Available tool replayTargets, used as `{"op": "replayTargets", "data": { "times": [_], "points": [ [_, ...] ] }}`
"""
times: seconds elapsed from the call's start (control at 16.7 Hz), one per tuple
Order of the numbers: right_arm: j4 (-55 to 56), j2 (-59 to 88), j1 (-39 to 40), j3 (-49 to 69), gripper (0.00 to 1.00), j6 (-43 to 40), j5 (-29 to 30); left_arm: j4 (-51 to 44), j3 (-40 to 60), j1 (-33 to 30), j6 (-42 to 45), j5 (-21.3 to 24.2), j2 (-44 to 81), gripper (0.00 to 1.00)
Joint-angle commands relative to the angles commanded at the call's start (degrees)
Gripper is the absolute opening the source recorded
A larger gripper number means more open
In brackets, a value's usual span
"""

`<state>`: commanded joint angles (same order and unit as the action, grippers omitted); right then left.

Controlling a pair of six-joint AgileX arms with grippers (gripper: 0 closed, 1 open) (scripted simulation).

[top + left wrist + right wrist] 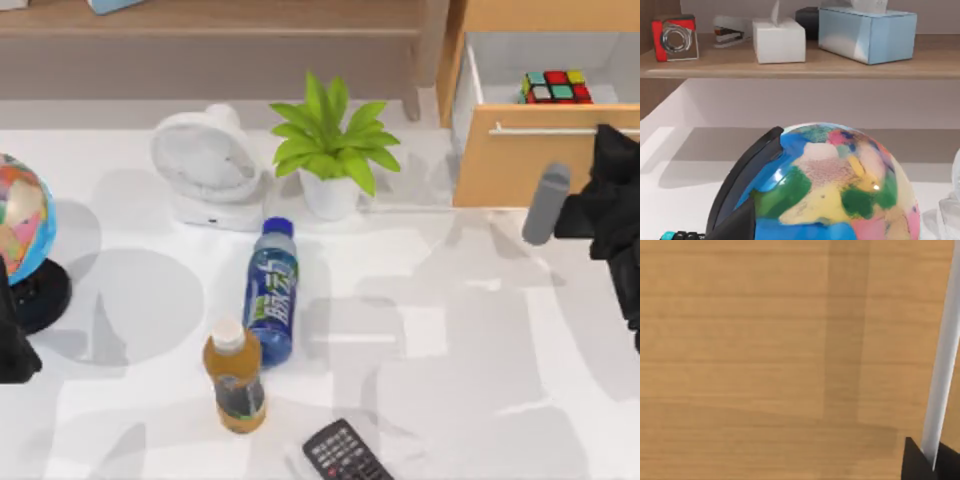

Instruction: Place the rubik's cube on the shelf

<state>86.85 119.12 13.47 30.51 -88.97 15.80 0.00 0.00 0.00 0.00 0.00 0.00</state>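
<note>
**Cube in the open drawer, right gripper at the handle**

One rubik's cube lies inside the open drawer at the table's far right corner, near the drawer's front, well apart from the shelf that runs along the far edge to the left of the cabinet.

The right gripper is at the drawer front by the silver handle; its wrist view shows orange wood with the handle bar running past a dark fingertip. Whether its fingers are apart or clamped on the bar cannot be told. The left arm sits parked at the table's left edge, just beside the one globe; its fingers' state cannot be told either.

On the white table: two bottles, a blue one lying near the middle and an amber one just beside it toward the near edge; one white fan; one potted plant; one remote at the near edge.

On the shelf, from the left wrist view: one red camera, one stapler, two tissue boxes, white and pale blue.
</note>
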Motion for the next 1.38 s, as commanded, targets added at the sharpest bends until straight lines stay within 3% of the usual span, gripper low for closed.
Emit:
{"op": "replayTargets", "data": {
  "times": [1.2,1.38],
  "points": [
    [11.3,-4.69,4.45,-15.0,0.0,0.08,4.38,0.0,0.0,0.0,0.0,0.0,0.0,1.0],
    [11.3,-4.69,4.45,-15.0,0.23,0.08,4.38,0.0,0.0,0.0,0.0,0.0,0.0,1.0]
  ]
}}
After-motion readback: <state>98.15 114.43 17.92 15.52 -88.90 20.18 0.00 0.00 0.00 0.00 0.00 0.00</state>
